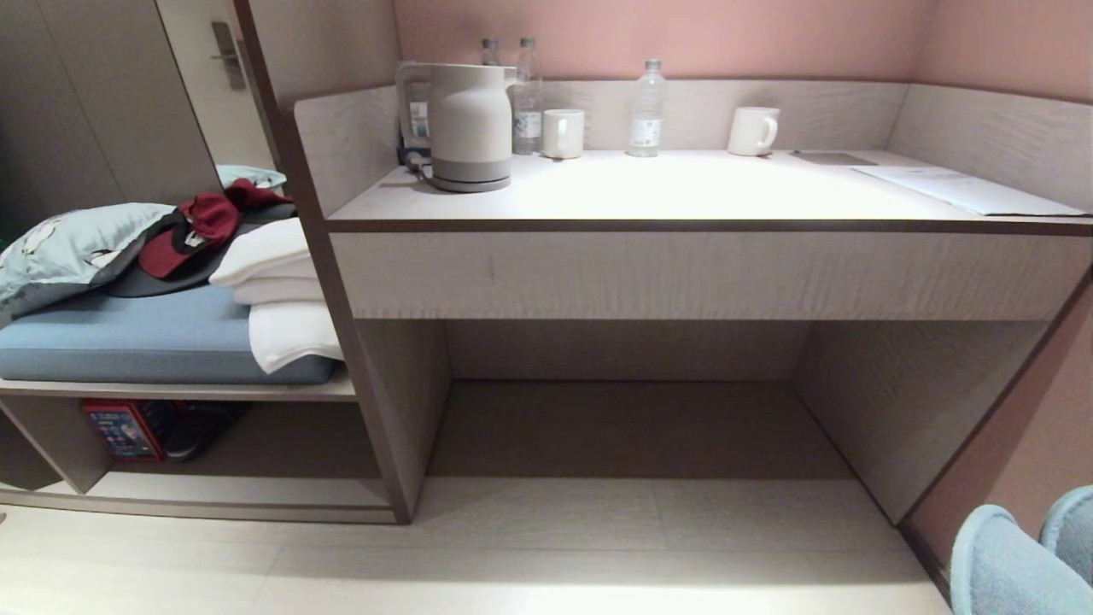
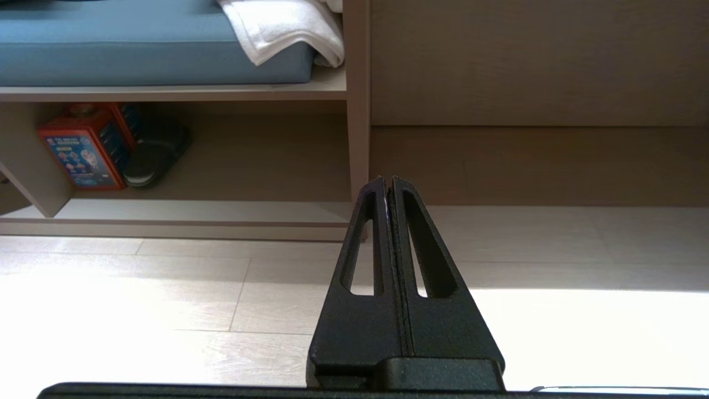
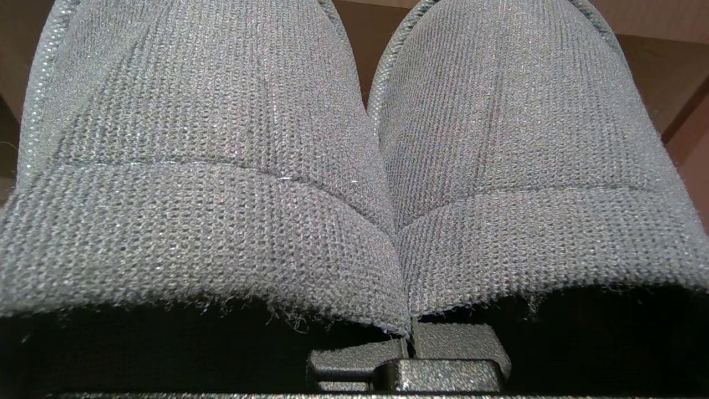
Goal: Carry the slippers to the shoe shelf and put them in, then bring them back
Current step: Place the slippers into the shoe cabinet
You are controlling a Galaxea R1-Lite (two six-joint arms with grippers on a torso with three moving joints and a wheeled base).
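Note:
The slippers (image 1: 1008,559), a grey knitted pair, show at the bottom right corner of the head view, off the floor beside the desk's right side panel. In the right wrist view they fill the picture side by side (image 3: 194,166). My right gripper (image 3: 410,339) is shut on their two inner edges where they meet, and its fingertips are hidden inside the fabric. The shoe shelf (image 1: 256,491) is the low cubby at the lower left, under the cushioned bench. My left gripper (image 2: 388,180) is shut and empty, low over the floor, pointing at the post between shelf and desk recess.
A red box (image 2: 83,147) and a black shoe (image 2: 155,158) sit at the shoe shelf's left end. Above it lie a blue cushion (image 1: 128,337) and folded white towels (image 1: 282,299). The desk (image 1: 683,273) holds a kettle (image 1: 465,124), bottles and mugs over a wide knee recess (image 1: 632,427).

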